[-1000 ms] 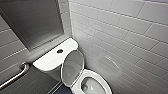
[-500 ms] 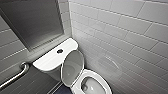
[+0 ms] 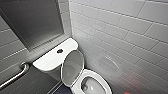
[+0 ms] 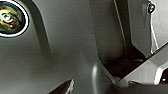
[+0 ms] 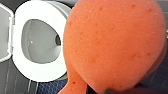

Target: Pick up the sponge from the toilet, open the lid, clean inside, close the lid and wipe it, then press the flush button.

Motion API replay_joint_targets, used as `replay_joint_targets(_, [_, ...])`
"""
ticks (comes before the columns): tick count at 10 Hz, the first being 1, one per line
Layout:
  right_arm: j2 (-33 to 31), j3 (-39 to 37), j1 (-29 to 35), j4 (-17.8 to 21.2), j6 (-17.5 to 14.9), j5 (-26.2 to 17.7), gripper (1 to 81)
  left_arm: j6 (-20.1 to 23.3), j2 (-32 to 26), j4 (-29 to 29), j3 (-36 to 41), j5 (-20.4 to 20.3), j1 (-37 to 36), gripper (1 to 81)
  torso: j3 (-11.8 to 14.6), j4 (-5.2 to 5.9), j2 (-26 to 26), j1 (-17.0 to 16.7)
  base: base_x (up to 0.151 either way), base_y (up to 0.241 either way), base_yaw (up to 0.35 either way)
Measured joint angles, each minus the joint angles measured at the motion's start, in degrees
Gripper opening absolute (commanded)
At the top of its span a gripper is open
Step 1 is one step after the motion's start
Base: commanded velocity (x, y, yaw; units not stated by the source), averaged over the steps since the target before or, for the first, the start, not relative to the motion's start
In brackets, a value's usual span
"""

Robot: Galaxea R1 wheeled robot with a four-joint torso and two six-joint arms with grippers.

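Little has changed vs a sec ago tbh: head cam has the same framing, only the right gripper with the sponge has moved. So task-wise it sits at the same spot: sponge picked up, lid open, cleaning inside prob the step in hand, imo.

Going left to right in the head view:
- metal grab bar on the tiled wall, low, well apart from the bowl
- big dark panel above it
- toilet, tank top w/ the flush button in the middle, nothing on or near it
- lid standing up, tilted back toward the tank, greyish underside facing the cam
- bowl open, just beside the white tiled side wall

Sponge sits huge and orange right in front of the right wrist cam, hanging above and beside the open bowl, not touching it. Looks like the right end effector is clenched on it, since nothing else holds it up.

Left end effector: can't tell, that wrist cam gives the robot's own dark plate.

In the way: nothing I can see over the bowl. The side wall is tight on that side tho, so little room for the arm.
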Motion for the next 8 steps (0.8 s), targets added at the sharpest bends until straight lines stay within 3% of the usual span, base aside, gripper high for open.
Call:
replay_joint_targets(4, [8.33,0.18,6.23,-0.66,-1.77,-3.97,1.0,0.0,0.15,-0.02,-0.02,0.79,0.0,81.1,-0.05,0.0,0.0,0.02,0.0,0.0,0.0])
replay_joint_targets(8, [16.76,-5.83,12.0,-0.98,-1.95,-7.96,1.0,0.0,0.57,-0.02,-0.05,1.87,0.0,81.1,-0.07,0.0,0.0,0.06,0.0,0.0,0.0])
